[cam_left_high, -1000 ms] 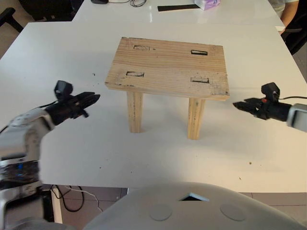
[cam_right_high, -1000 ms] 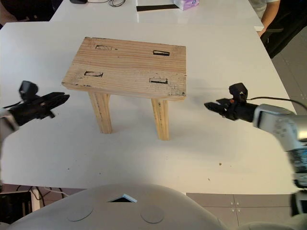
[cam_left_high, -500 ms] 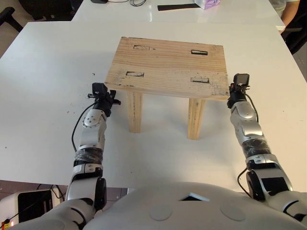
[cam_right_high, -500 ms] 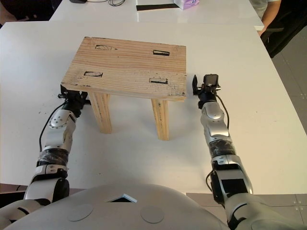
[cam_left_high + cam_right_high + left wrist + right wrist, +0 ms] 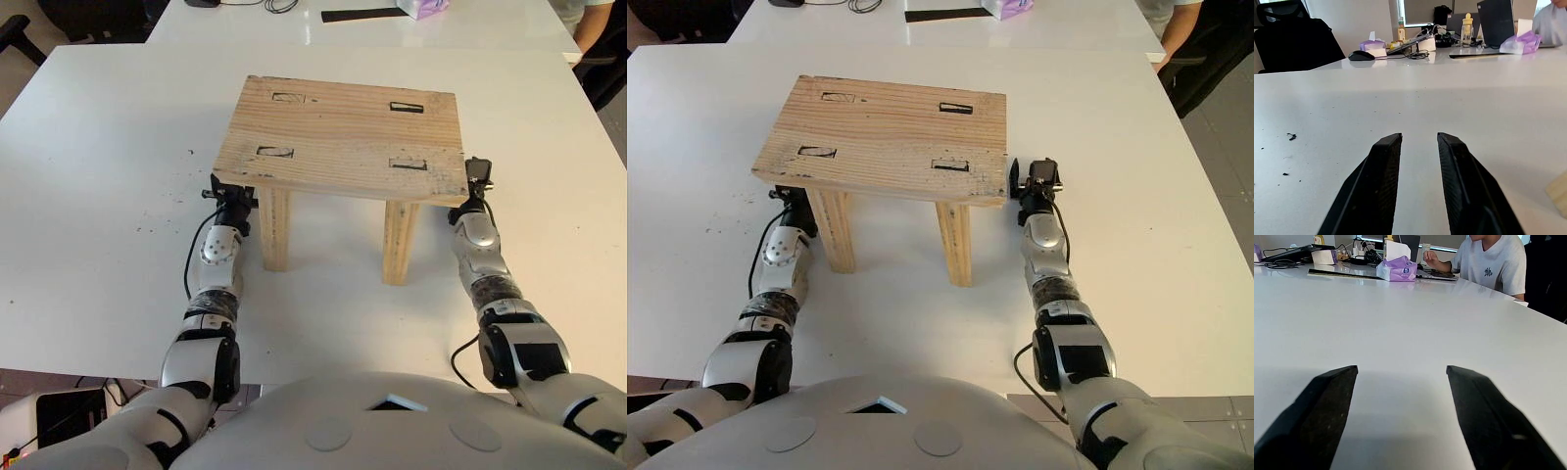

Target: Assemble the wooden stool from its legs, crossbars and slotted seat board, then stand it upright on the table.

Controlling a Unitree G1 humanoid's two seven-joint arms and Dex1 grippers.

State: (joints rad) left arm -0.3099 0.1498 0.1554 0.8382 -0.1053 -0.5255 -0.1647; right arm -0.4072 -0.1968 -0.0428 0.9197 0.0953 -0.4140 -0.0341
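The wooden stool (image 5: 343, 137) stands upright in the middle of the white table (image 5: 118, 117), its slotted seat board on top and two front legs (image 5: 275, 230) showing below. My left gripper (image 5: 232, 192) rests at the seat's left front corner, beside the left leg. In the left wrist view its fingers (image 5: 1385, 147) are a little apart with nothing between them, and a pale wood corner (image 5: 1559, 193) shows at the edge. My right gripper (image 5: 477, 174) sits against the seat's right front corner; in the right wrist view the gripper (image 5: 1400, 368) is wide open and empty.
Dark wood crumbs (image 5: 157, 206) speckle the table left of the stool. A second table behind carries a purple tissue pack (image 5: 426, 8), a black strip (image 5: 362, 15), cables and a mouse (image 5: 1360, 56). Bare table surface lies in front of the stool and to both sides.
Both arms have swung in from the sides and now lie stretched forward on the table, grippers drawn up against the stool's left and right front corners. The stool has not moved.
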